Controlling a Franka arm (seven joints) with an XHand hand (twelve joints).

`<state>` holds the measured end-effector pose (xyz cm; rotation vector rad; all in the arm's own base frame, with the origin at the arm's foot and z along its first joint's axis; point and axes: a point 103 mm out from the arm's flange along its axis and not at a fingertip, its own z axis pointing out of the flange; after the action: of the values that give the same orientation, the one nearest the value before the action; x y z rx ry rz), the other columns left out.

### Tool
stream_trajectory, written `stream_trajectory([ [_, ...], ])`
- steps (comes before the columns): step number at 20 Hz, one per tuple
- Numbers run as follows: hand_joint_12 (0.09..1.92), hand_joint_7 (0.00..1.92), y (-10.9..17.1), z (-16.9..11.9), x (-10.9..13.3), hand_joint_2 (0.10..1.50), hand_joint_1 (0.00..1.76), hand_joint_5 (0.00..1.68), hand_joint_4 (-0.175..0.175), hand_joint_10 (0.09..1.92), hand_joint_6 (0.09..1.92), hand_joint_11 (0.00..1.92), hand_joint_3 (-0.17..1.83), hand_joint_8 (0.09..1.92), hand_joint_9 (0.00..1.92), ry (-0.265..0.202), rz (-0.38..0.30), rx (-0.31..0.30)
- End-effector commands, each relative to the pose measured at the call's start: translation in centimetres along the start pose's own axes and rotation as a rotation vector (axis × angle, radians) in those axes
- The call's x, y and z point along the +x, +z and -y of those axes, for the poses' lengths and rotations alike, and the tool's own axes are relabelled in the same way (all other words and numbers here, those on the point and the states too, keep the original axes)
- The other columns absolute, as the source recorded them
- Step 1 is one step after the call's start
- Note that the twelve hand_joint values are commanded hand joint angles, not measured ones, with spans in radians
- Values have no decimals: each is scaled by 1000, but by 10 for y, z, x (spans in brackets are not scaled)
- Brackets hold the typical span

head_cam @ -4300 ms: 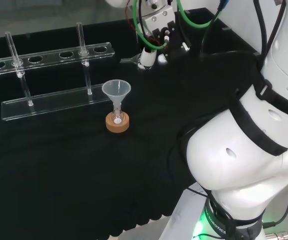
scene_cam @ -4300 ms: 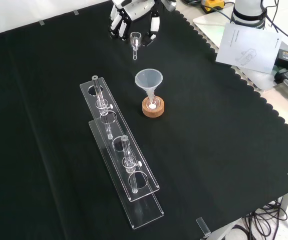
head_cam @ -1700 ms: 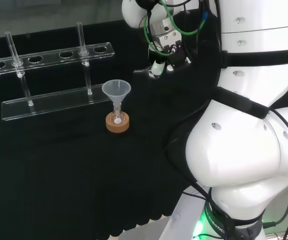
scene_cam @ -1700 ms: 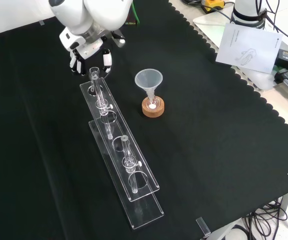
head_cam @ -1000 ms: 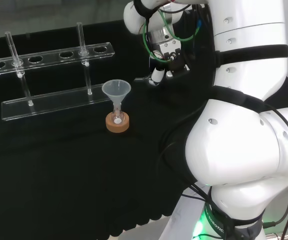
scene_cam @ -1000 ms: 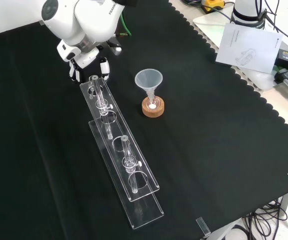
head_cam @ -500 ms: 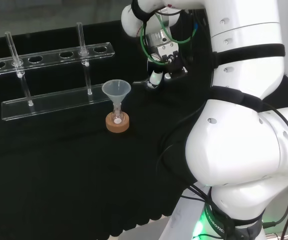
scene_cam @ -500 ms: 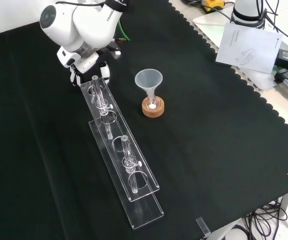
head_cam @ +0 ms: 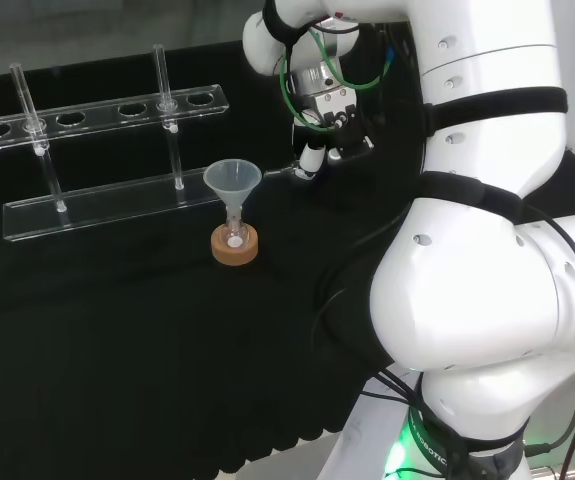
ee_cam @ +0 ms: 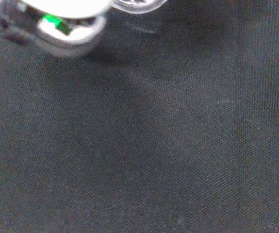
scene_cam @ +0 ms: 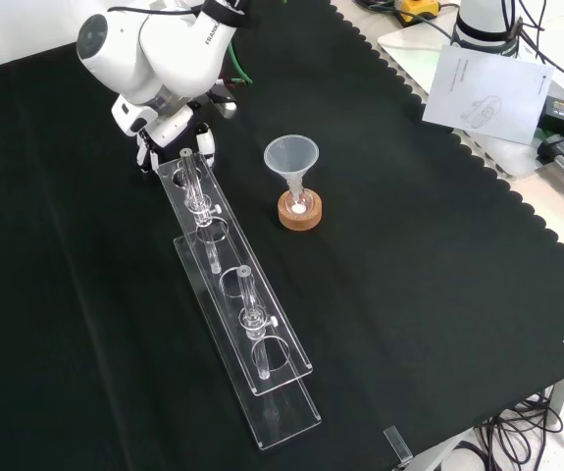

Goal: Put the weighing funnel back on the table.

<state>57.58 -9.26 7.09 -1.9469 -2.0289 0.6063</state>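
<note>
the hand has moved to the rack's end, fingers curled round the weighing funnel.

Your arm is glossy white, built from fat rounded links. In the head view, black bands wrap the joints. Small dark oval recesses dot the shells. Green cables loop at the wrist, with thinner black ones alongside. A green light ring glows at the base. In the front view you get a round grey cap on the upper link and black lettering on its side. The hand is black and white. In the wrist view, a blurred white part carries a green lamp.
</note>
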Motion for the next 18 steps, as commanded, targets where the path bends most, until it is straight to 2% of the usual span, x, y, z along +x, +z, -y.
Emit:
stream_trajectory([
  [1, 1075, 439, 1, 3, -2, 768, 975, 909, 30, 357, 726, 745, 351, 692, 848, -34, -39, -13],
  [4, 1134, 370, 0, 6, -3, 669, 879, 534, -11, 398, 630, 662, 432, 682, 773, -59, -60, -19],
  [7, 1242, 287, -1, 11, -4, 605, 776, 358, -9, 460, 430, 509, 421, 667, 654, -80, -59, -33],
  [11, 1307, 204, -8, 24, -6, 580, 672, 311, -2, 572, 195, 394, 346, 647, 515, -96, -66, -66],
  [18, 1325, 175, -31, 55, -7, 591, 626, 314, 0, 610, 87, 356, 282, 633, 461, -80, -73, -111],
])
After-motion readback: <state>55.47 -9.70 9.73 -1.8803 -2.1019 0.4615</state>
